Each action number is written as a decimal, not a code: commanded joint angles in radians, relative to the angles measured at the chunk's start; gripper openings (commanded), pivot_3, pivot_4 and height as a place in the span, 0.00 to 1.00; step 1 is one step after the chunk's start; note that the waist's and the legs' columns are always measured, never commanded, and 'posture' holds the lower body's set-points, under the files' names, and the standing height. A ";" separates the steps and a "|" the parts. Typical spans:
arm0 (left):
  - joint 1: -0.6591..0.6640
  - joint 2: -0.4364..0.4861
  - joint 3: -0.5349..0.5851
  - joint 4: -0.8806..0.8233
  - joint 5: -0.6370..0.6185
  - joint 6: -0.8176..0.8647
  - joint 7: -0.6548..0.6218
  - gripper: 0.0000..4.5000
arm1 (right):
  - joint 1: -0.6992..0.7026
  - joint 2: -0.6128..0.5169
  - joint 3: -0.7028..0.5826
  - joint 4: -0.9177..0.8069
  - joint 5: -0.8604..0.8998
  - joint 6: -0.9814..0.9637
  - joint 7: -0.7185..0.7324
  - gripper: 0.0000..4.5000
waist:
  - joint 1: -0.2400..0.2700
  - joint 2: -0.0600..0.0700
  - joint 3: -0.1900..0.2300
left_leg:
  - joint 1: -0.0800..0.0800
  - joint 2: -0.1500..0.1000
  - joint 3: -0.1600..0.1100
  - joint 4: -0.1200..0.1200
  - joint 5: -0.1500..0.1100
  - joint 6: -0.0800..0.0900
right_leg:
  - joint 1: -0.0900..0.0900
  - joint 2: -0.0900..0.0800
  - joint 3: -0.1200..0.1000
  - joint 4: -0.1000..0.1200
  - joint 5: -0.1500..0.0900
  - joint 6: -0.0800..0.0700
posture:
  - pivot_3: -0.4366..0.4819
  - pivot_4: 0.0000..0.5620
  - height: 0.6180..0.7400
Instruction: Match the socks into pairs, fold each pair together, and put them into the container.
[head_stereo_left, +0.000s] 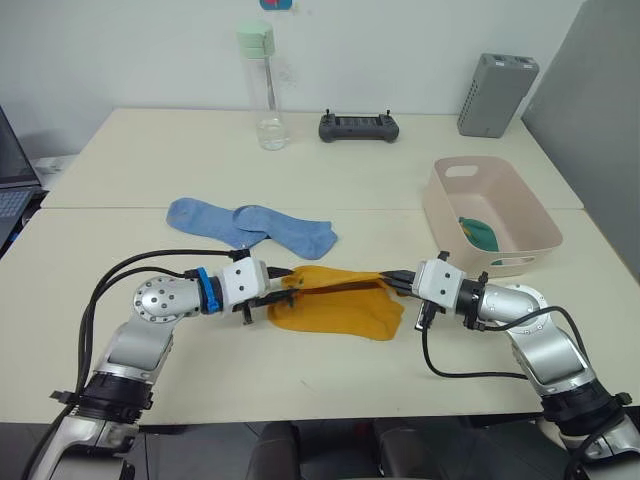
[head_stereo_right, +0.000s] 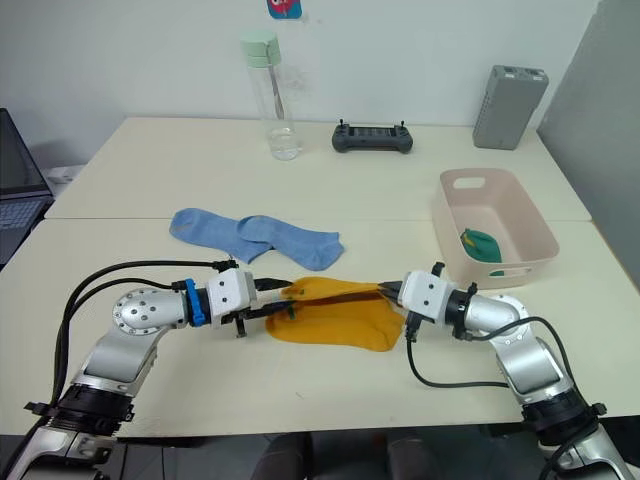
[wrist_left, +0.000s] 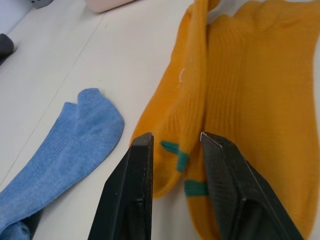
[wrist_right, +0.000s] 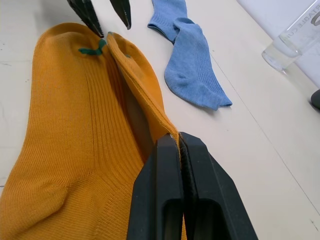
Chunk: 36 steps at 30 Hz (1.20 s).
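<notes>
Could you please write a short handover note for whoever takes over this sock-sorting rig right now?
Left end effector: open, fingers either side of the raised yellow sock's edge with the green mark.
Right end effector: shut on that sock's other end, stretched above the flat yellow sock.
Two blue socks lie overlapping on the table, unfolded.
Pink container holds something green, so green looks done.
Left to do: fold and bin yellow, then blue.

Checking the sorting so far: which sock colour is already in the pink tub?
The dark green socks lie inside the pink tub. The blue socks lie loose on the table, and the yellow socks are between both pincers.
</notes>
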 joint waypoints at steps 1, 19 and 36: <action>0.000 0.009 0.019 -0.042 -0.015 -0.019 0.003 0.33 | -0.004 0.006 -0.027 -0.036 0.020 0.004 -0.008 0.00 | 0.000 0.000 0.000 | 0.000 0.000 0.000 0.000 0.000 0.000 | 0.000 0.000 0.000 0.000 0.000 0.000 | 0.48 0.27 1.00; -0.003 0.006 -0.026 0.067 0.151 -0.280 0.114 0.77 | -0.014 0.002 -0.024 -0.045 0.023 0.024 -0.002 0.00 | 0.000 0.000 0.000 | 0.000 0.000 0.000 0.000 0.000 0.000 | 0.000 0.000 0.000 0.000 0.000 0.000 | 0.48 0.27 1.00; -0.082 -0.009 -0.039 0.189 0.182 -0.358 0.182 0.17 | -0.012 -0.002 -0.020 -0.057 0.018 0.036 0.001 0.00 | 0.000 0.000 0.000 | 0.000 0.000 0.001 0.000 0.000 0.000 | 0.000 0.000 0.000 0.000 0.000 0.000 | 0.48 0.27 1.00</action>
